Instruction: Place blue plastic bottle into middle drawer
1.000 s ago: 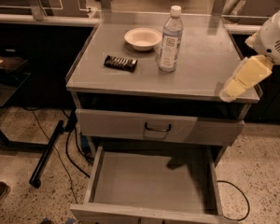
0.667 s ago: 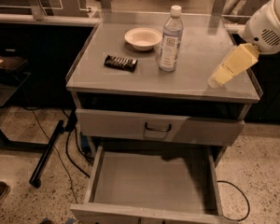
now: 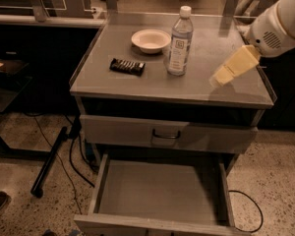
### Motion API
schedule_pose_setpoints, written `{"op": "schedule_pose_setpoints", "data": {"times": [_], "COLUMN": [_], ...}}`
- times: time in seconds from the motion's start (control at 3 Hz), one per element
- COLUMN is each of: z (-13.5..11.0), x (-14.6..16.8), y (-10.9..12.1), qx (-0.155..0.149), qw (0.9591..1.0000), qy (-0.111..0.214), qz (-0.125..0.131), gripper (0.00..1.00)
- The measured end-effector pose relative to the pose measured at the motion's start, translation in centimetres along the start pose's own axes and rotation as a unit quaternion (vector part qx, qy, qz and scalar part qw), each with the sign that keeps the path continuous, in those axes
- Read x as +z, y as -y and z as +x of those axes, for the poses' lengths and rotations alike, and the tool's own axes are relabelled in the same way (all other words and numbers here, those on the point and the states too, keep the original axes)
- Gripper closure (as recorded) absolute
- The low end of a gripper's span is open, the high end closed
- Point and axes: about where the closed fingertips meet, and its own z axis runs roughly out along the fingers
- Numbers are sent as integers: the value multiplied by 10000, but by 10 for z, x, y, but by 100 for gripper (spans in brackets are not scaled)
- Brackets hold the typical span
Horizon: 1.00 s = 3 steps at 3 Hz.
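1. Your gripper (image 3: 219,78) hangs over the right part of the cabinet top (image 3: 123,85), on the end of the white arm (image 3: 278,26) that comes in from the upper right corner.
2. It shows as one cream-coloured wedge slanting down and to the left. From this view you cannot tell whether it is open or closed. It holds nothing.
3. The blue plastic bottle (image 3: 179,41) stands upright near the middle of the cabinet top, white cap on, its label with the small dark square facing you.
4. The gripper is to the right of the bottle and a little nearer to you, apart from it, with bare grey top showing between them.
5. To the left of the bottle you see the white bowl (image 3: 150,40), close by but not touching it.
6. Further left and nearer the front edge lies the dark snack bar (image 3: 127,66), flat on the top.
7. Below the top, the upper drawer front (image 3: 118,132) with its dark loop handle (image 3: 165,134) is shut.
8. Under that, the middle drawer (image 3: 157,188) is pulled out toward you, its flat grey floor bare.
9. The bottle is on the cabinet top, not in the drawer.
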Motion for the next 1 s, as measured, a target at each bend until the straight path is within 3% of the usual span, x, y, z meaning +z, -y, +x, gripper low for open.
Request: {"op": "schedule_pose_setpoints", "data": {"times": [0.33, 0.67, 1.0], "z": [-27, -41, -42], "x": [35, 55, 56], "y": [38, 57, 58], "qx": [491, 686, 695], "qw": [9973, 9946, 9945], "qy": [449, 620, 633], "qz": [301, 462, 469], "gripper": [0, 0, 0]}}
